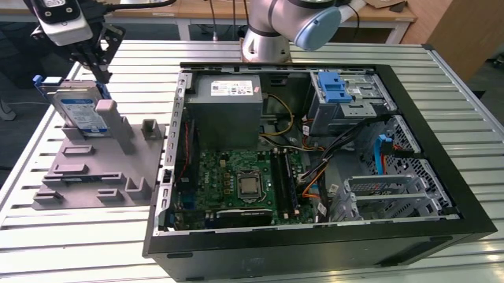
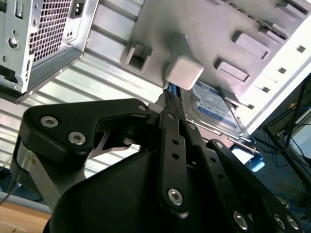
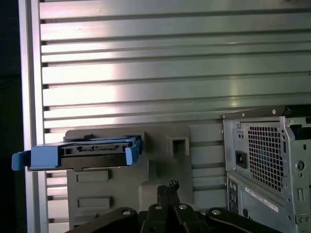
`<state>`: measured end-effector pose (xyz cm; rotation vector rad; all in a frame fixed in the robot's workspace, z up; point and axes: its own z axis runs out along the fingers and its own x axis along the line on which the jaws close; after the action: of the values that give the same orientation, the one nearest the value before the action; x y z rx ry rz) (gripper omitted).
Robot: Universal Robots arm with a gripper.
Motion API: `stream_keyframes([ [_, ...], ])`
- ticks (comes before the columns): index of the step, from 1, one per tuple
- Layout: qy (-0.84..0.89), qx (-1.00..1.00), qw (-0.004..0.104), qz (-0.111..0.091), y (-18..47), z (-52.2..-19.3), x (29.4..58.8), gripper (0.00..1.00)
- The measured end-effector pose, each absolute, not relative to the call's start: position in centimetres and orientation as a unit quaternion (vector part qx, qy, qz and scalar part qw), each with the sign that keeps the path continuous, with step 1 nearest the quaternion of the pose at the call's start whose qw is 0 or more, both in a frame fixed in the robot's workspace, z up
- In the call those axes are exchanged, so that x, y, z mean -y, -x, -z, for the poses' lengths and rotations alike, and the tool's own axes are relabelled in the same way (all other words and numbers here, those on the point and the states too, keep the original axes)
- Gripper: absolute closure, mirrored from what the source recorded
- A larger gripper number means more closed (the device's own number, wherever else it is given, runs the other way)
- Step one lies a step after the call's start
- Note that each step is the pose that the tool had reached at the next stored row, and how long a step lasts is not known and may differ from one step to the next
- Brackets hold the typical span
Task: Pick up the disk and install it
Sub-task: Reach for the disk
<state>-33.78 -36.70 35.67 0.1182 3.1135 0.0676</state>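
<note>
- An open computer case (image 1: 315, 247) is laid on the table (image 1: 79, 242); a circuit board (image 1: 240, 177), a grey power box (image 1: 228, 109) and a metal bay (image 1: 346, 94) are held inside.
- The disk (image 1: 79, 112) is stood on edge in a grey holder (image 1: 102, 171) beside the case.
- The pincer (image 1: 101, 69) is clenched, empty, just above the disk.

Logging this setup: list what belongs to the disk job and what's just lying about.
Job: disk, upright in the grey holder; gripper near it; open computer case.
Just there: power supply, motherboard, slatted table.
</note>
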Motion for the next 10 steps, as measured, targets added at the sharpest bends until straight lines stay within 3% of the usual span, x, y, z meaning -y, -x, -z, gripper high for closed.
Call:
stream_keyframes([
  [10,-0.038,-0.999,0.012,-0.022,35.9,-35.6,36.5,0.89],
])
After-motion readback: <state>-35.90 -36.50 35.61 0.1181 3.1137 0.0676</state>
